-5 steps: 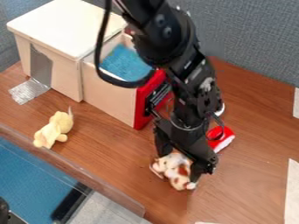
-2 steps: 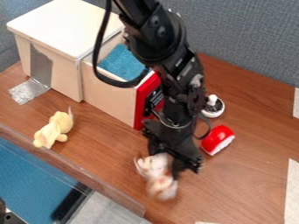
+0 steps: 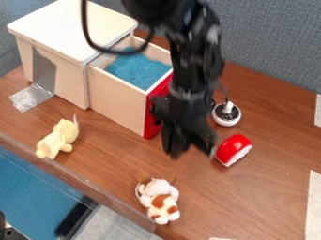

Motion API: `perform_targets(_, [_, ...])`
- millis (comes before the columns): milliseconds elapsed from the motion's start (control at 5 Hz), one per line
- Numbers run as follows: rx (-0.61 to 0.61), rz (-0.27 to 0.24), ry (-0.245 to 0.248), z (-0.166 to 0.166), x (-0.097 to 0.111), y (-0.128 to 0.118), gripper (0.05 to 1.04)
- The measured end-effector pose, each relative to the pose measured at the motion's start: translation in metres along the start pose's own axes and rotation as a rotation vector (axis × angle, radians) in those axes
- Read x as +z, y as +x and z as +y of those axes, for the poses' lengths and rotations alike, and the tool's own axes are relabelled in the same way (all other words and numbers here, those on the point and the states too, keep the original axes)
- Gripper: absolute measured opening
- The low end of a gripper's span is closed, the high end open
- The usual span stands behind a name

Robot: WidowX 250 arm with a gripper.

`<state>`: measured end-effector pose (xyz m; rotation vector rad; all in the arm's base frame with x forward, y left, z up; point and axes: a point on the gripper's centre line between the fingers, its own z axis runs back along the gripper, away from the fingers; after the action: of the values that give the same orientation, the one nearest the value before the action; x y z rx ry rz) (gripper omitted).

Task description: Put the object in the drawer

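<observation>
The drawer (image 3: 116, 101) is drawn out from the cabinet (image 3: 72, 28), presumably so that a load can be lowered in from above; its blue lining (image 3: 139, 70) is exposed. The cabinet is probably secured to the bench (image 3: 270, 187) by the tape (image 3: 31, 97) at its base. The object to be stowed is taken to be the spotted plush toy (image 3: 161, 202), which lies on the bench near the front edge, outside the drawer. The gripper (image 3: 193, 153) is positioned above the bench, beside the red item (image 3: 233, 150). Its jaws are close together and nothing is grasped, whereas open jaws would be required for a pick-up; alignment over the spotted plush toy is judged to be needed first.

Quantities: cabinet, one; extended drawer, one; plush toys, two, the second being the yellow plush toy (image 3: 59, 138) at left; red item, one; white bowl (image 3: 226, 114) with dark contents, one.
</observation>
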<state>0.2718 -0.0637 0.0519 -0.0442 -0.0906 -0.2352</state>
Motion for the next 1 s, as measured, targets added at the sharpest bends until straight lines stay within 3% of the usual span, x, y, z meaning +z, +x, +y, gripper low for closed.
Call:
perform_targets(200, [0.001, -0.044, -0.033, 0.005, 0.027, 0.006, 0.072])
perform_targets(400, [0.023, -0.066, -0.043, 0.003, 0.034, -0.004, 0.222])
perform_targets(800, [0.065, 0.002, -0.037, -0.016, 0.007, -0.037, 0.804])
perform_targets(1000, [0.142, 0.003, -0.030, -0.017, -0.006, -0.047, 1.005])
